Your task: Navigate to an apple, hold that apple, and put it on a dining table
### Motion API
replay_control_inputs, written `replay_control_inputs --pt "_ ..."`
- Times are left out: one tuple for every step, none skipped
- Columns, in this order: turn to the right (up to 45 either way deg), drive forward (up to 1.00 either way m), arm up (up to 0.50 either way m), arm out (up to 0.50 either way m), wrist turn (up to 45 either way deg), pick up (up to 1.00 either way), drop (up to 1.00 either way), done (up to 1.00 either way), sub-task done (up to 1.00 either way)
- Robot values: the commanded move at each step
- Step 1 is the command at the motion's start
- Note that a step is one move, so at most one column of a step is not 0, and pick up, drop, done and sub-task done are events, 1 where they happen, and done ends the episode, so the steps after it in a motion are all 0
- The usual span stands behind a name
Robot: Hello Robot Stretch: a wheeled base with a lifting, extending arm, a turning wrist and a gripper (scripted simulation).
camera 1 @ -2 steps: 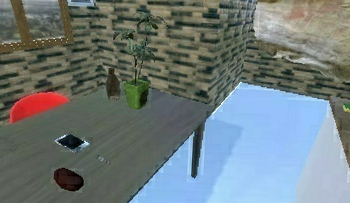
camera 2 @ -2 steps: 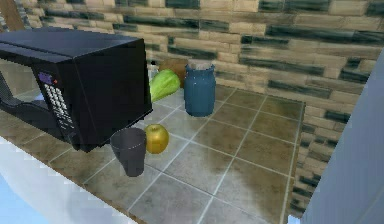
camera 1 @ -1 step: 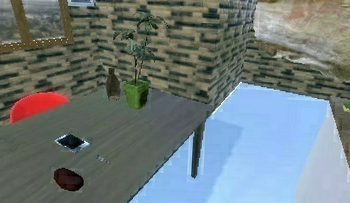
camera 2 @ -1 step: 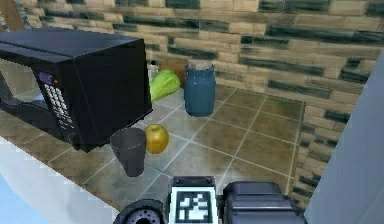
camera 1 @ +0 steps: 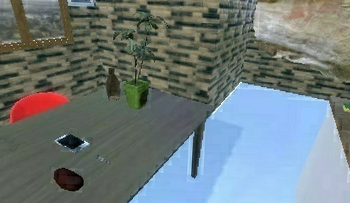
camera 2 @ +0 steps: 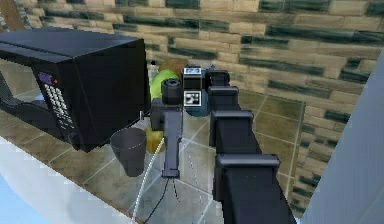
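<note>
Find gripper [camera 2: 170, 172] above counter [camera 2: 295, 125], near cup [camera 2: 129, 150]; cannot tell whether holding anything. Spot green round thing [camera 2: 158, 82] behind it, just beside microwave [camera 2: 75, 80]. See table [camera 1: 131, 132] in forward view.

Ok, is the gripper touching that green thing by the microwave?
Cannot tell. In the arm side view the gripper stands in front of the yellow-green round thing beside the microwave, hiding any contact or gap.

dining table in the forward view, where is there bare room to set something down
The grey wooden table is bare along its right side, from the plant in a green pot toward the camera. It is crowded on the left: brown bottle beside the pot, then the flat white-rimmed device and the dark round object.
</note>
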Motion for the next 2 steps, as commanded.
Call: replay_control_inputs --pt "0.0 0.0 0.0 0.0 45.0 0.0 0.0 0.0 0.0" --pt "0.0 0.0 0.0 0.0 45.0 0.0 0.0 0.0 0.0"
